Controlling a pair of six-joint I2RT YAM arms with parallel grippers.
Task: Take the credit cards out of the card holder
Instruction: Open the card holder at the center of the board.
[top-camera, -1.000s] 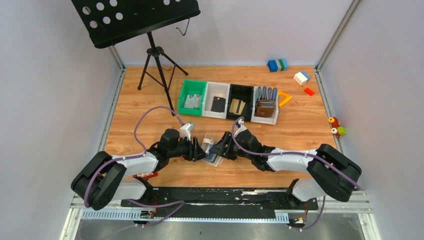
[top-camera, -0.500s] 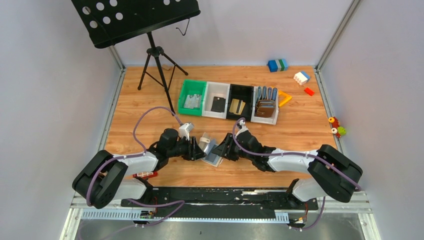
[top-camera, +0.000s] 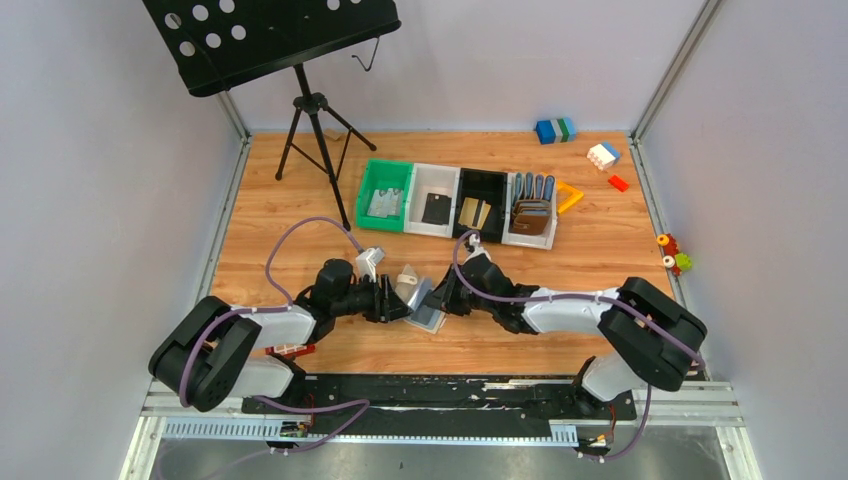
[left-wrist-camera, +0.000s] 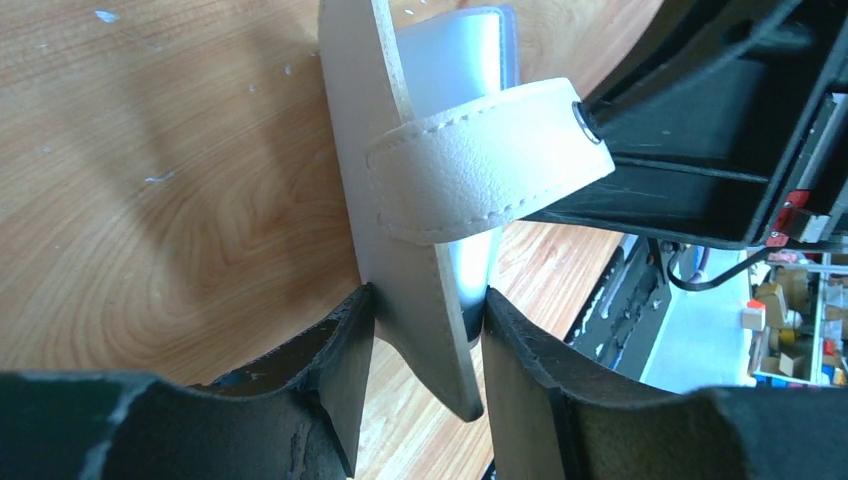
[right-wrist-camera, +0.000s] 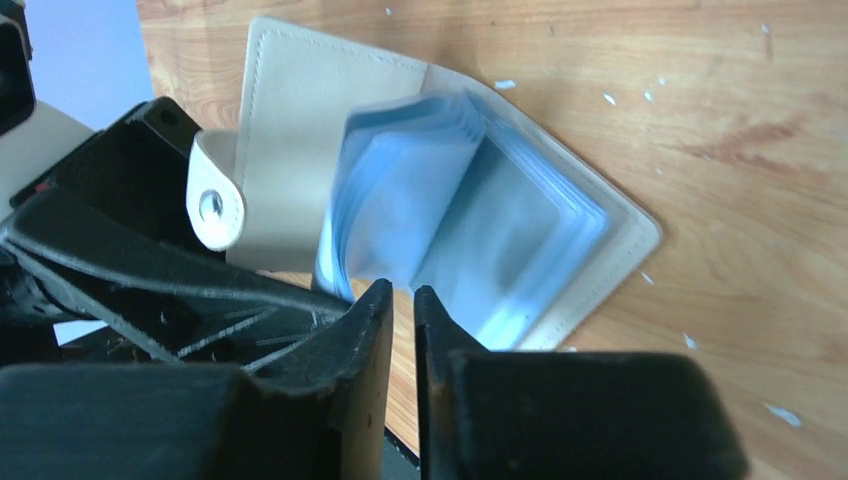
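Observation:
The pale grey-beige card holder (top-camera: 428, 316) lies open on the wood between the two grippers, its blue-grey sleeves (right-wrist-camera: 470, 200) fanned out and blurred. My left gripper (left-wrist-camera: 425, 345) is about half open around the raised cover (left-wrist-camera: 400, 250), and the strap tab (left-wrist-camera: 480, 160) curls over above it. My right gripper (right-wrist-camera: 402, 300) hovers at the sleeves' near edge, its jaws almost together with only a thin empty slit. Credit cards lie in the bins at the back: silvery grey (top-camera: 384, 204), black (top-camera: 436, 209) and gold (top-camera: 474, 212). No card shows clearly inside the holder.
A row of bins (top-camera: 412, 178) stands behind the arms, the rightmost holding brown wallets (top-camera: 531, 216). A black music stand (top-camera: 300, 100) is at the back left. Toy blocks (top-camera: 555, 130) and small toys (top-camera: 675, 255) lie at the right. A red item (top-camera: 291, 350) lies near the left arm.
The right gripper's jaws have closed from about half open to nearly together, and that arm has edged left toward the holder. The left gripper stays about half open around the cover.

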